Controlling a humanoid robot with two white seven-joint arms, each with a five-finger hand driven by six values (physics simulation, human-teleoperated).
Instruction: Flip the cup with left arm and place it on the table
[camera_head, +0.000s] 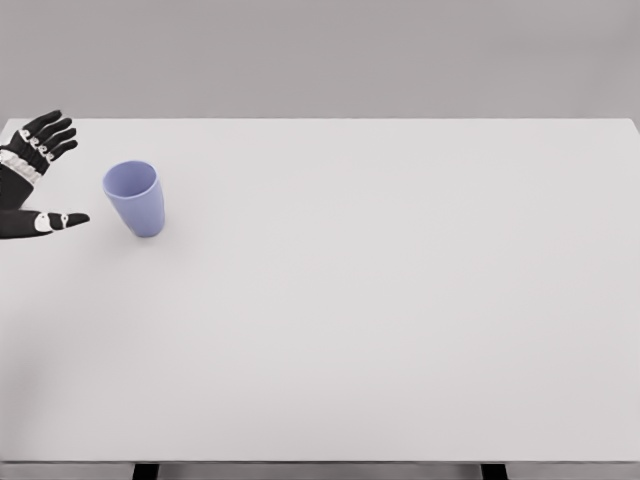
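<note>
At the far left of the worktop (400, 330), a blue cup (134, 197) stands upright with its open mouth up, its rim wider than its base. It leans slightly in the head view, the mouth toward the upper left and the base toward the lower right. It rests on the white surface, near the left edge and closer to the far edge than the near one.

Just left of the cup, the left hand (25, 180) comes in from the picture's left edge. It is black with white bands at the joints. Its fingers (50, 135) are spread wide and point up and to the right, while the thumb (60, 220) reaches out level toward the cup. The hand is open and holds nothing; a clear gap lies between the thumb tip and the cup wall, so they are apart.

Behind the worktop is a plain grey wall (320, 55). Two dark legs (146, 471) show under the near edge.
</note>
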